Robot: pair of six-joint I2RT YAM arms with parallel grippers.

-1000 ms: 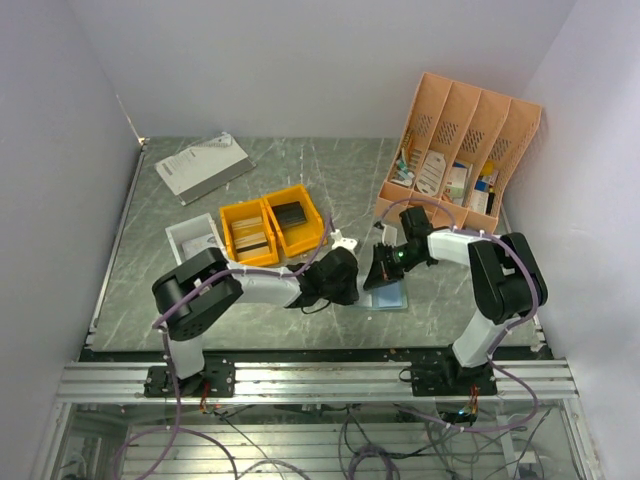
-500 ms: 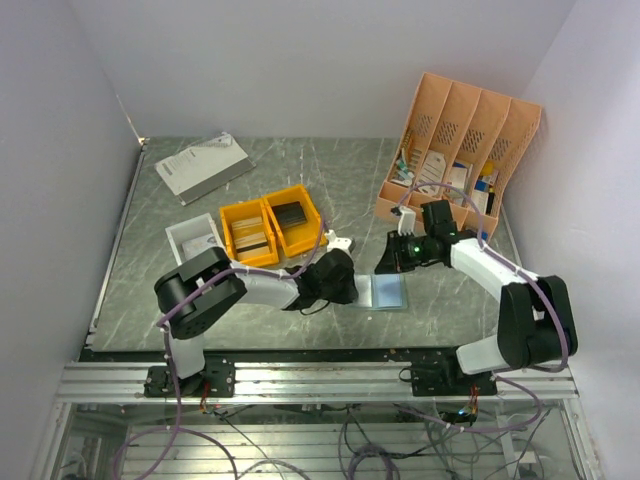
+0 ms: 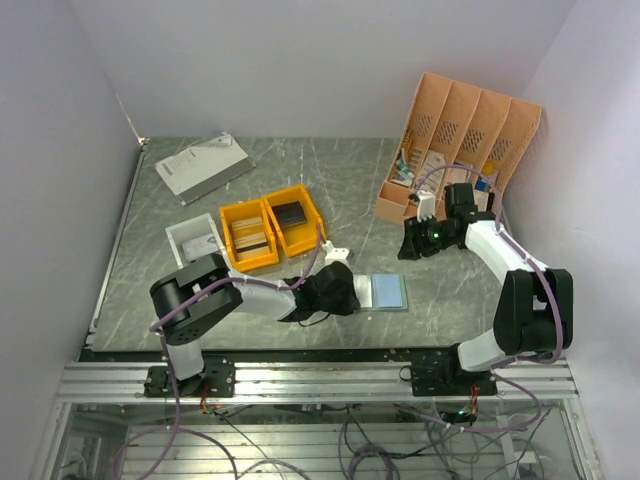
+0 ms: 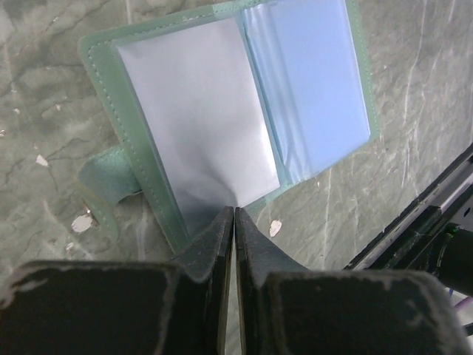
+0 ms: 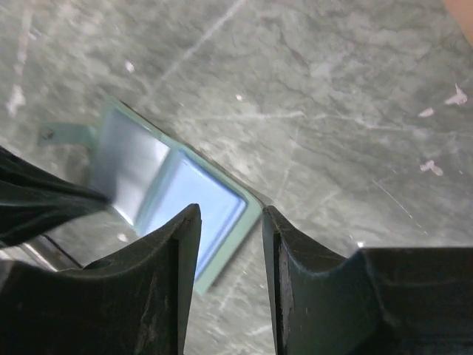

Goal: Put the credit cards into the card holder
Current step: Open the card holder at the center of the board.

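The card holder (image 3: 387, 292) lies opened flat on the tabletop (image 3: 330, 180). It sits nearer the arm bases than the peach organiser (image 3: 460, 150) and to that organiser's left. Its inside faces up: a light blue panel and clear sleeves within a grey-green stitched border. The left wrist view also shows a small closure tab (image 4: 103, 181) projecting from one edge. No card can be made out in the sleeves.

Left claw (image 3: 354, 293): closed. Both fingers are pressed together on the edge of the card holder on the side away from the organiser, and the claw is low against the tabletop.

Right claw (image 3: 408, 244): jaws apart, with nothing between them. It hangs above the tabletop just in front of the organiser's near-left corner, clear of the card holder, which shows between its fingers in the right wrist view.

Two yellow bins (image 3: 272, 228) stand well to the left of the organiser.
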